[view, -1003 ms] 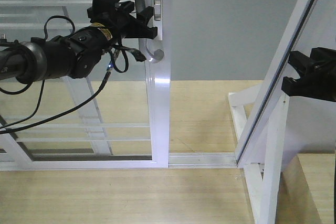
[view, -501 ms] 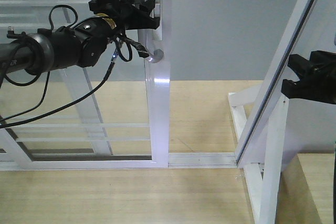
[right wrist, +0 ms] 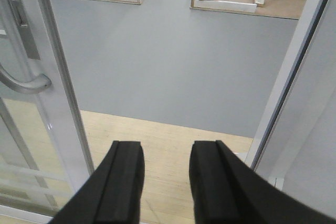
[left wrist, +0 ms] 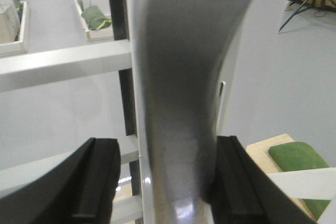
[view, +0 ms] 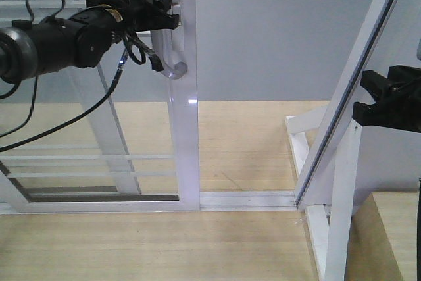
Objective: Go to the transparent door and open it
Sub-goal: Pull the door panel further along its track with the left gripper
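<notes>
Slid left since the earlier frame: transparent door (view: 183, 129) now stands left of centre. Your left hand (view: 160, 16) straddles its pull handle (view: 172, 70), upper left; clamped or not, can't tell. Right hand (view: 388, 103) is wide and empty. You're mid-opening, so pull further left along the floor track (view: 250, 199).

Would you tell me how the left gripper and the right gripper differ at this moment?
The left gripper has its fingers either side of the grey handle; the right gripper has nothing between its fingers. The left gripper is up at the door; the right gripper sits lower, clear of it. Both have black fingers, spread apart.
</notes>
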